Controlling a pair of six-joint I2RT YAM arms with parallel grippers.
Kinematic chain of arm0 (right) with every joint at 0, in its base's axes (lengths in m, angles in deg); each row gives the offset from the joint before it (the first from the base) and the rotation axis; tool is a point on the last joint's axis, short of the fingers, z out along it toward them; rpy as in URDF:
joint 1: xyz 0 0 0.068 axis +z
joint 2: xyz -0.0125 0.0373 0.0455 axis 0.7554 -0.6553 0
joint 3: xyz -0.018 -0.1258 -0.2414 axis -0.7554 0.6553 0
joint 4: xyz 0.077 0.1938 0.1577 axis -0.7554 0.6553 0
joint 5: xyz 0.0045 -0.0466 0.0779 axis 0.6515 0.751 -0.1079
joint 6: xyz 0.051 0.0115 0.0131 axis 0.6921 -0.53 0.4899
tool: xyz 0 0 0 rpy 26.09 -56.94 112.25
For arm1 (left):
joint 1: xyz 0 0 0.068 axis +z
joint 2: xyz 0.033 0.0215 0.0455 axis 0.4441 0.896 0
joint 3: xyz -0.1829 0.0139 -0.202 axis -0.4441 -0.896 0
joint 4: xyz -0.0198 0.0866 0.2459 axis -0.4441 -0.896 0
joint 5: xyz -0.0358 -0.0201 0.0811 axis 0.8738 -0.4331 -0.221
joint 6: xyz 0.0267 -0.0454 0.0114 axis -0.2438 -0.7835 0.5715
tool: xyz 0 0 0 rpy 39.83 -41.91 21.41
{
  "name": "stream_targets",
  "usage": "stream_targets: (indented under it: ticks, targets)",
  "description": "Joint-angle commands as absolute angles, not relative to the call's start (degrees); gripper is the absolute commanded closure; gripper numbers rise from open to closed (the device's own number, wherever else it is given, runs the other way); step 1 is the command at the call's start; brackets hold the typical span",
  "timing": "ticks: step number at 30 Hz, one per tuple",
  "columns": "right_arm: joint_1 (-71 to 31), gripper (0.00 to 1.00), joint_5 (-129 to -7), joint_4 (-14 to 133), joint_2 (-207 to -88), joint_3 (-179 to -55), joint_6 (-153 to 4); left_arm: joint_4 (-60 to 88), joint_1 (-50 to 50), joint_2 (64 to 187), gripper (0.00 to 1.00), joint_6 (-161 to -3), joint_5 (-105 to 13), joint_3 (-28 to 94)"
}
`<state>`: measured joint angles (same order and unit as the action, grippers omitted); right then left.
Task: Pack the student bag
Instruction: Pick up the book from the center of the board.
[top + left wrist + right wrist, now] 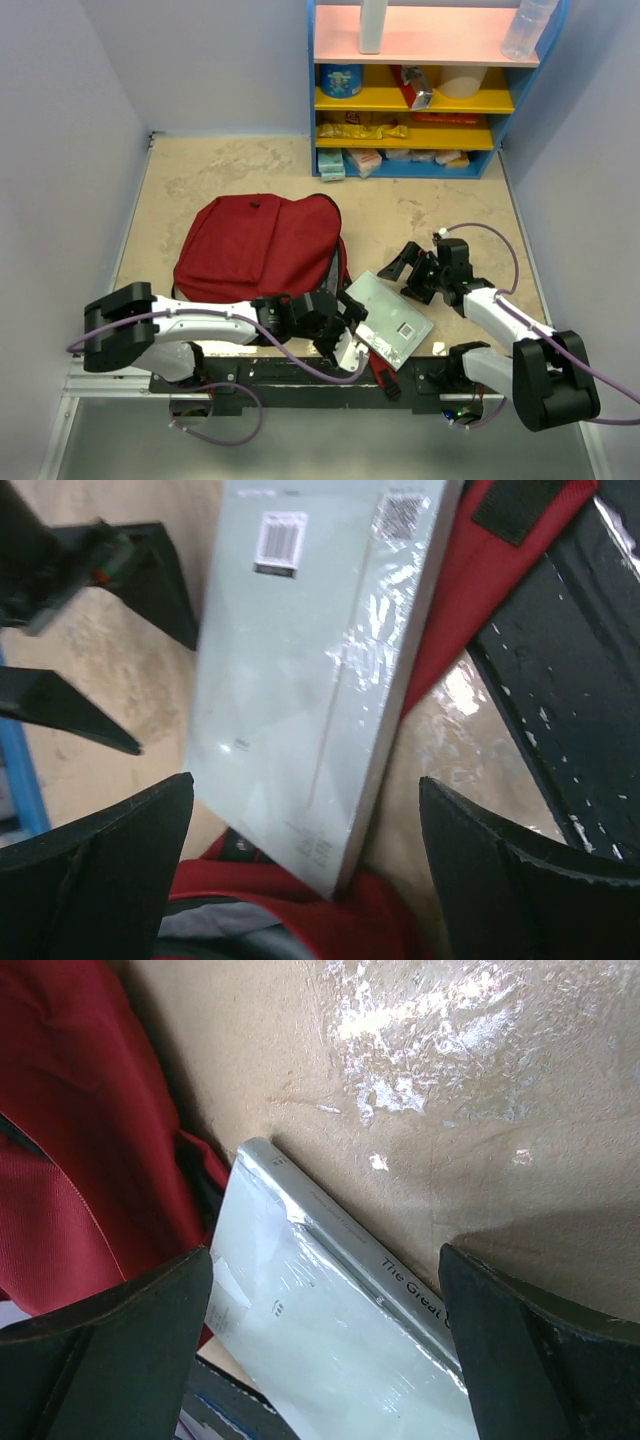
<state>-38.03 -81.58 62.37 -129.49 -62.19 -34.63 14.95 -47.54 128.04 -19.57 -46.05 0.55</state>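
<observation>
Plainly, you are early in the job: no item can be seen inside the student bag.

- **Bag:** it lies flat on the desk, just beyond your left pincer and well to the side of your right pincer. Red fabric reaches under the left pincer's near side. Whether the bag's mouth is open wide enough cannot be told.
- **Book:** a pale, film-wrapped book lies outside the bag, between the two pincers. One corner rests on red fabric below the left pincer.
- **Pincers:** both stand with fingers wide apart, holding nothing. Each hovers near one edge of the book.
- **Done:** nothing confirmed.
- **Left:** grip the book and get it into the bag. Whether the goods on the shelf, far beyond both pincers, belong in the bag cannot be told.
</observation>
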Motion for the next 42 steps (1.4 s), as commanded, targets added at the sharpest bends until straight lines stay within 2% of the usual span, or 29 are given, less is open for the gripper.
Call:
stream_targets:
  ticks: [1, 18, 21, 28, 31, 36, 42]
  targets:
    - [-37.99, 0.02, -82.88, 62.83, -129.25, -61.95, -35.51, 21.81, -47.72, 131.91, 0.01, -19.06, -46.22, -2.1]
    - [-37.98, 0.05, -88.42, 63.01, -125.29, -58.18, -33.58, 45.27, -47.64, 145.62, 0.02, -10.62, -61.5, -7.38]
    - [-37.98, 0.05, -89.12, 63.19, -125.11, -57.74, -33.84, 46.25, -47.55, 146.68, 0.07, -9.91, -63.35, -5.9]
    - [-37.9, 0.05, -90.79, 62.31, -126.96, -59.31, -34.11, 39.24, -46.58, 140.89, 0.26, -10.26, -63.44, 0.07]
    - [-37.46, 0.06, -90.97, 62.49, -126.96, -60.11, -33.93, 37.72, -46.41, 139.74, 0.32, -10.79, -63.44, 1.14]
    - [-34.39, 0.06, -90.45, 62.4, -126.7, -60.81, -32.8, 37.28, -46.41, 139.04, 0.32, -10.53, -63.97, 2.63]
    - [-29.29, 0.06, -89.48, 60.38, -128.36, -61.17, -30.25, 38.16, -46.32, 139.56, 0.26, -9.38, -64.94, 7.54]
